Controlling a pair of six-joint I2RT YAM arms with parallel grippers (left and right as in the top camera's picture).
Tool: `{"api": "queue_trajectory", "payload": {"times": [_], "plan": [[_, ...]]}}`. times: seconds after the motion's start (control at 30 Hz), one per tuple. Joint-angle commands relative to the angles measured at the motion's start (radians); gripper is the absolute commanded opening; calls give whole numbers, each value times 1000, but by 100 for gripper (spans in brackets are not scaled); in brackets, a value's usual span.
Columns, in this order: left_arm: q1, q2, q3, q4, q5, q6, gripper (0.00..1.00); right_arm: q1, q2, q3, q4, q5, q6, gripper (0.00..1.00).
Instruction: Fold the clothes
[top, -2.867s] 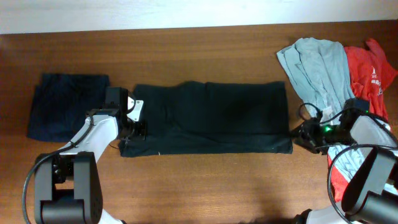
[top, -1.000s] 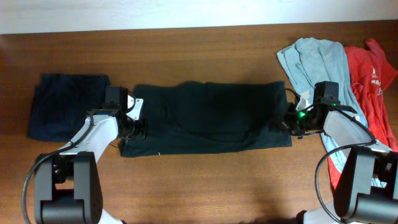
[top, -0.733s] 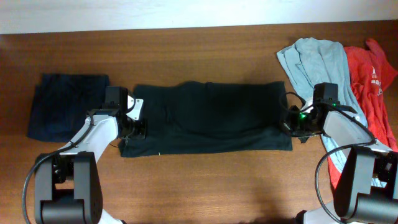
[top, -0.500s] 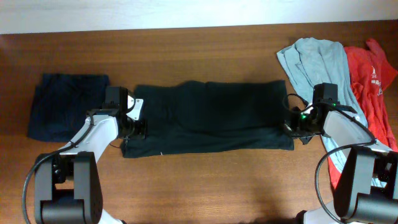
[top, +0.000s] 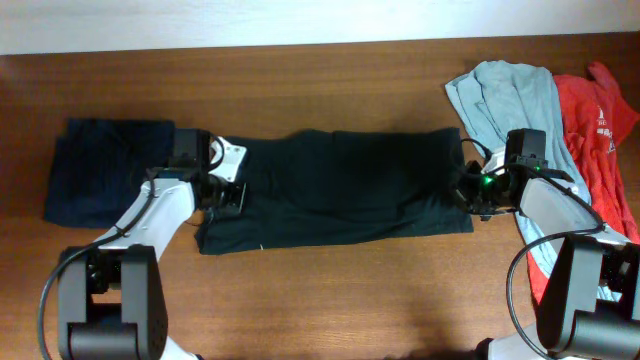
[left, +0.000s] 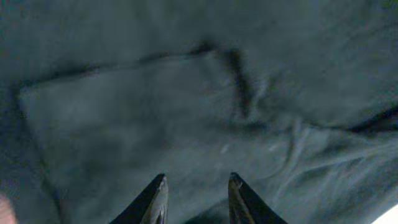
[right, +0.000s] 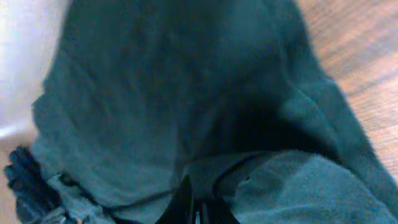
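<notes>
The black garment (top: 350, 190) lies spread flat across the middle of the table. My left gripper (top: 226, 192) is over its left end. In the left wrist view its fingers (left: 196, 182) stand a little apart just above the dark fabric (left: 186, 99), with nothing clearly held. My right gripper (top: 468, 192) is at the garment's right edge. In the right wrist view its fingers (right: 200, 200) are closed on a fold of the black fabric (right: 186, 93). A folded navy garment (top: 105, 170) lies at the far left. A pale blue-grey garment (top: 510, 105) and a red one (top: 600, 110) lie at the far right.
The wooden table (top: 320, 90) shows bare behind and in front of the black garment. The pile of pale blue-grey and red clothes lies close behind and beside my right arm. The navy garment lies just left of my left arm.
My right gripper came in from the right, took the black garment's right edge and tugged it. In the last half second my left gripper shifted right and up over the left end.
</notes>
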Motion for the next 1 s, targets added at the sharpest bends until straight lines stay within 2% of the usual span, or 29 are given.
{"api": "queue_trajectory", "payload": {"times": [0.0,0.03,0.17,0.23,0.37,0.47,0.53,0.6,0.83,0.97], "plan": [[-30,18,19,71,33,48,33,9,-14,-1,11,-46,-21,4],[-39,28,19,99,34,48,33,9,-14,-1,11,-46,-21,4],[-79,68,19,167,36,54,57,9,-14,-1,11,-42,-21,5],[-104,92,19,206,24,70,61,9,-14,-1,11,-37,-21,5],[-121,131,19,241,-41,70,61,9,-14,-1,11,-37,-21,5],[-121,146,19,250,-65,68,46,9,-14,-1,11,-37,-22,6],[-121,146,19,263,-66,37,23,9,-14,-1,11,-34,-22,6],[-120,146,20,283,-67,0,15,9,-14,-1,11,-30,-22,6],[-120,136,43,282,-93,-56,2,9,-14,-1,10,-24,-22,6],[-120,117,48,264,-225,-77,1,9,-14,-1,11,-10,-21,6]]}}
